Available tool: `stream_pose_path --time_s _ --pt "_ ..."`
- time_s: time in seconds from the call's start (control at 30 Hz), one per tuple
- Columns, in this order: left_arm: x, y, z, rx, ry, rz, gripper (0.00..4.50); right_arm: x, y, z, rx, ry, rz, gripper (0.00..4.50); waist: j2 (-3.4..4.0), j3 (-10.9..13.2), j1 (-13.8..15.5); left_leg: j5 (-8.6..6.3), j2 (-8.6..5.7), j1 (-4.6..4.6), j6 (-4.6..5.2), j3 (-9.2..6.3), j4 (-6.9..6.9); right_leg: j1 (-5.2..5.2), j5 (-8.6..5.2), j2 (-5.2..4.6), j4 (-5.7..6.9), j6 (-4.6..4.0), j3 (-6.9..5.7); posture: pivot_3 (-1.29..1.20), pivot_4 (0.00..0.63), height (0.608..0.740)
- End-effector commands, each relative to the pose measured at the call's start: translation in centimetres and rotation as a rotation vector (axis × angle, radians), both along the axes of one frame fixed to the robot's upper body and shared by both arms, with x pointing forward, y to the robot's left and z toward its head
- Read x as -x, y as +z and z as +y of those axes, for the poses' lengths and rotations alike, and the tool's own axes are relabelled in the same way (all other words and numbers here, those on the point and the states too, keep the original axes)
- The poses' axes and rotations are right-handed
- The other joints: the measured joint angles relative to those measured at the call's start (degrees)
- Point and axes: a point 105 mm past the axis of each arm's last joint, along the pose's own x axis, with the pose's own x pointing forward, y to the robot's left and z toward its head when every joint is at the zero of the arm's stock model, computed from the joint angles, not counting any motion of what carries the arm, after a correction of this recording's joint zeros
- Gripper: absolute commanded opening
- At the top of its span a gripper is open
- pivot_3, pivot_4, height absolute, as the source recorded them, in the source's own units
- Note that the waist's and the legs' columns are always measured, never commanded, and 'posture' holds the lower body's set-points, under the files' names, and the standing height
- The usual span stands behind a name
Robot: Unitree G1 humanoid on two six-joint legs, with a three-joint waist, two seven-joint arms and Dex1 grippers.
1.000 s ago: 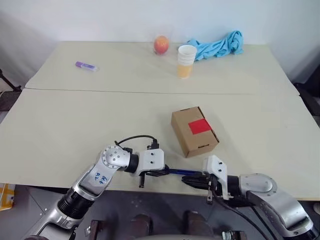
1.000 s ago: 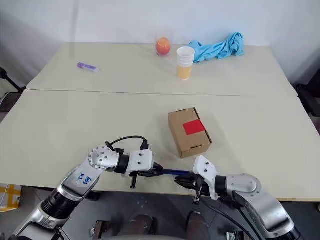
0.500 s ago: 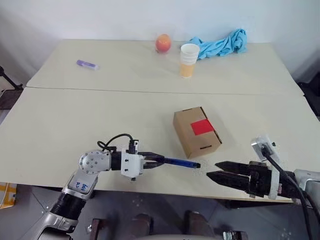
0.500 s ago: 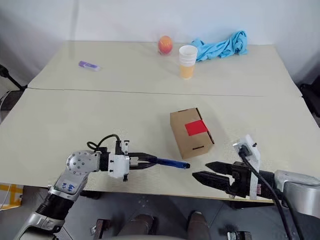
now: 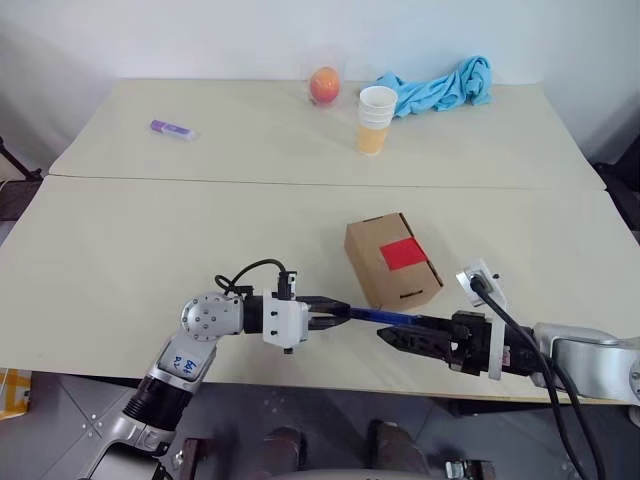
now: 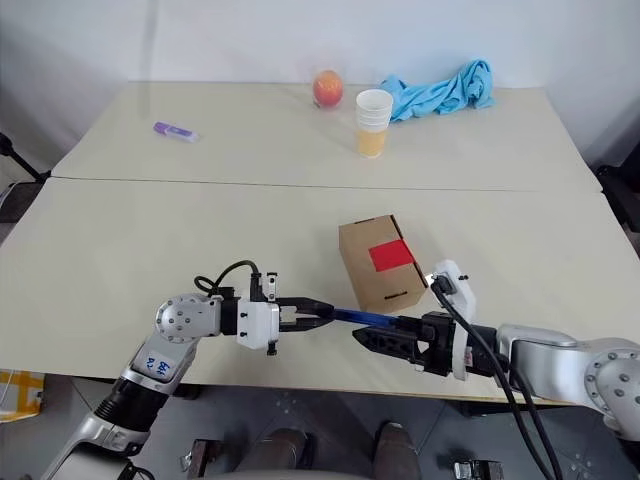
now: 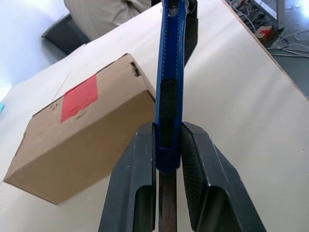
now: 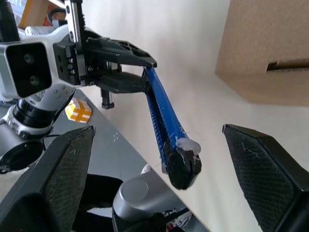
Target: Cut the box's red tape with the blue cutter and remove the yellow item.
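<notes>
Blue cutter [image 5: 375, 315] juts rightward from the left gripper [image 5: 325, 312], whose jaws are clamped on its near end, just above the table's [image 5: 150, 250] near edge. Its far tip sits between the right gripper's [image 8: 164, 159] widely spread fingers, untouched. Brown box [image 5: 392, 262] with red tape [image 5: 400, 253] lies just beyond.

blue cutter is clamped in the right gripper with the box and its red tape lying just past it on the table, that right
Not quite: the left gripper clamps the blue cutter, not the right one. The left wrist view shows its two black fingers shut on the handle. The right gripper stands open around the cutter's far end. The box with its red tape does lie just past it on the table.
</notes>
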Motion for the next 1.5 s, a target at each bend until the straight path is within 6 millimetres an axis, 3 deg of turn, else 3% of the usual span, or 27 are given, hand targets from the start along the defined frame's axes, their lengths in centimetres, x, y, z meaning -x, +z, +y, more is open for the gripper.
stream_pose_path --time_s 0.03,0.3,0.63,0.73,1.17,1.2,1.4,1.5 --pt "0.7 0.6 -0.5 0.010 -0.023 -0.033 0.43 -0.6 0.7 0.0 -0.026 -0.027 -0.041 3.18 0.00 0.0 0.0 0.00 0.01 0.00 0.00 0.00 0.00 0.00 0.00 0.00 0.00 0.00 0.00 0.00 0.150 0.740" --pt "0.9 0.6 -0.6 0.004 -0.032 -0.032 0.43 -0.6 0.7 0.2 -0.041 -0.018 -0.041 0.49 0.00 0.0 0.0 0.00 0.00 0.00 0.00 0.00 -0.01 0.00 0.00 0.00 0.00 0.00 0.00 0.00 0.150 0.740" --pt "0.7 0.7 -0.9 0.010 -0.028 -0.037 0.43 -0.2 0.4 0.3 -0.042 0.016 -0.009 0.49 0.00 0.0 0.0 0.00 0.01 0.00 0.00 0.00 -0.01 0.00 0.00 0.00 0.00 0.00 0.00 0.00 0.150 0.740" --pt "0.7 0.7 -0.8 0.011 -0.026 -0.037 0.43 -0.1 0.3 0.4 -0.047 0.028 0.000 0.18 0.00 0.0 0.0 0.00 0.01 0.00 0.00 0.00 -0.01 0.00 0.00 0.00 0.00 0.00 0.00 0.00 0.150 0.740" --pt "0.9 1.7 -1.0 0.082 -0.039 0.014 0.43 -0.2 0.9 0.0 -0.025 0.070 -0.013 0.18 0.00 0.0 0.0 0.00 0.00 0.00 0.00 0.00 -0.01 0.00 0.00 0.00 0.00 0.00 0.01 0.00 0.150 0.740" --pt "1.0 2.0 -1.0 0.100 -0.047 0.036 1.14 -0.3 1.1 -0.3 -0.015 0.071 -0.019 0.18 0.01 0.0 0.0 0.00 0.00 0.00 0.00 0.00 0.00 0.00 0.00 0.00 0.01 0.00 0.01 0.00 0.150 0.740" --pt "0.5 3.8 0.5 0.211 -0.011 0.138 2.84 0.7 4.9 -2.1 0.024 0.120 -0.089 0.18 0.01 0.0 0.1 0.00 0.01 -0.09 0.01 -0.01 0.01 -0.06 0.00 0.00 0.00 0.00 0.00 0.00 0.150 0.740" --pt "0.3 4.3 1.6 0.245 -0.006 0.240 2.84 1.2 5.4 -3.1 0.126 0.135 -0.081 0.18 0.02 0.0 0.0 -0.01 0.05 -0.08 0.01 -0.01 0.00 -0.05 0.00 0.02 -0.02 -0.01 -0.01 0.00 0.150 0.740"
